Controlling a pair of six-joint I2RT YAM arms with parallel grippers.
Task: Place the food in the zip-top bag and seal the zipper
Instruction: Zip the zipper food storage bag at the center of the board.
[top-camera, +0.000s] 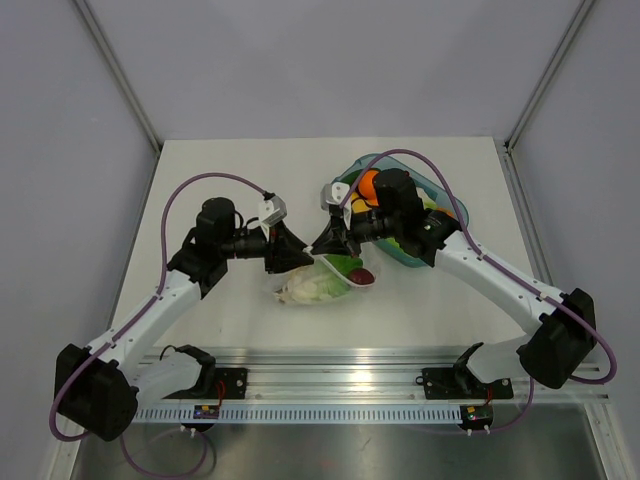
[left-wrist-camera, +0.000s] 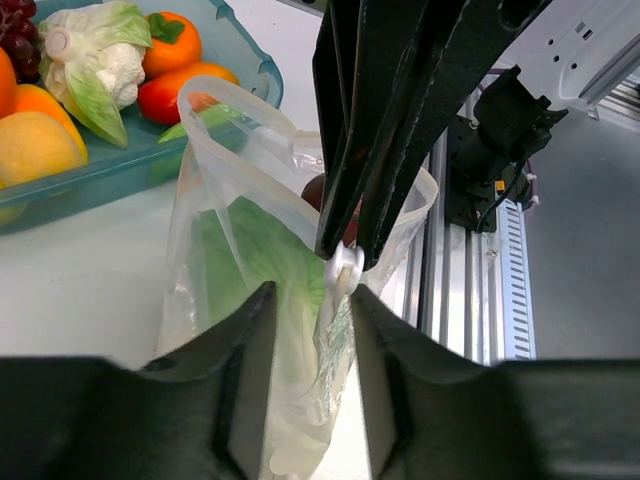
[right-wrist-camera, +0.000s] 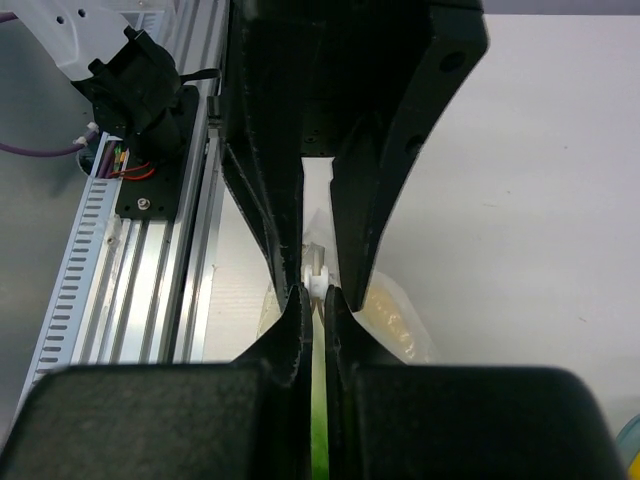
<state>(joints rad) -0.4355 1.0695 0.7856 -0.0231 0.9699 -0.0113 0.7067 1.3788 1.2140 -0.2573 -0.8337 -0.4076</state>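
We judge the job partly done. The clear crinkly plastic zip-top bag (left-wrist-camera: 200, 150) rests on the white table (top-camera: 230, 180) just beside the teal oval plastic tray (left-wrist-camera: 90, 180), between the two claws. Inside it we see a green leafy toy lettuce (left-wrist-camera: 265, 260) and a small dark red piece (top-camera: 362, 274). Not yet bagged, in the tray, are a round orange toy fruit (left-wrist-camera: 165, 40), a white-and-green leafy head (left-wrist-camera: 90, 60), a red-orange piece (left-wrist-camera: 170, 95), a yellow fruit (left-wrist-camera: 35, 145) and dark grapes (left-wrist-camera: 20, 30). The thin whitish zipper strip (left-wrist-camera: 250, 105) gapes in an open loop, so the sealing is all to do. The right gripper (right-wrist-camera: 315, 295) is pinched tight on the bag's mouth edge. The left gripper (left-wrist-camera: 312, 295) has its fingers part-way apart astride the bag; whether they press it we cannot tell
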